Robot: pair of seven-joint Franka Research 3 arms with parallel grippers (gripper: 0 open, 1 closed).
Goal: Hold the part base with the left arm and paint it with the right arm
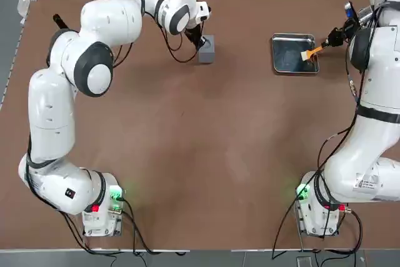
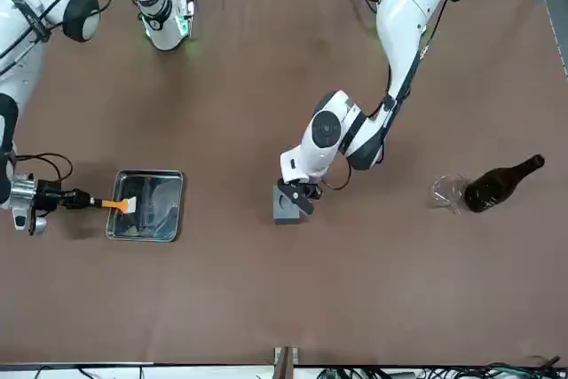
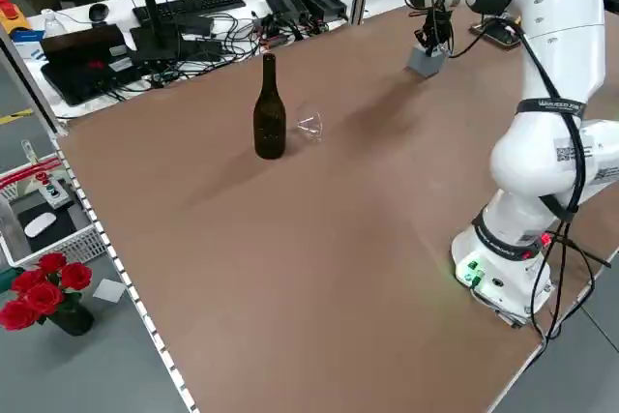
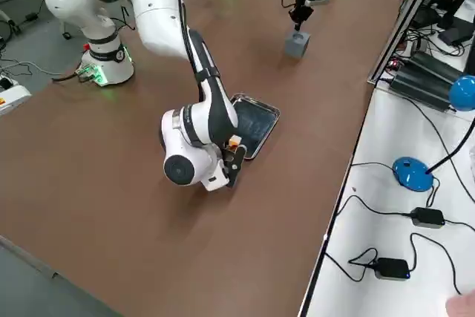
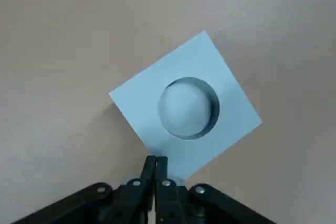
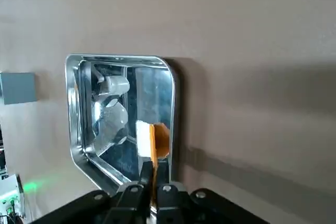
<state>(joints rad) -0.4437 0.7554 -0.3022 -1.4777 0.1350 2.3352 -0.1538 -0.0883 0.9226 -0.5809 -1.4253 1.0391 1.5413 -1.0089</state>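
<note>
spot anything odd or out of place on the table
The dark bottle only seems to lie on its side beside a small clear glass in the front view; the left side view shows it standing. Nothing looks spilled or broken.

The bench is plain matt brown, without pattern. The part base is flat pale grey, looking bluish in the left wrist view. Both arms are glossy white with grey joint rings; the left arm and right arm each end in a black hand, left hand and right hand. The tray is bright mirror steel. The brush has an orange handle and whitish bristles. The bottle is dark brown-black, the roses red
</note>
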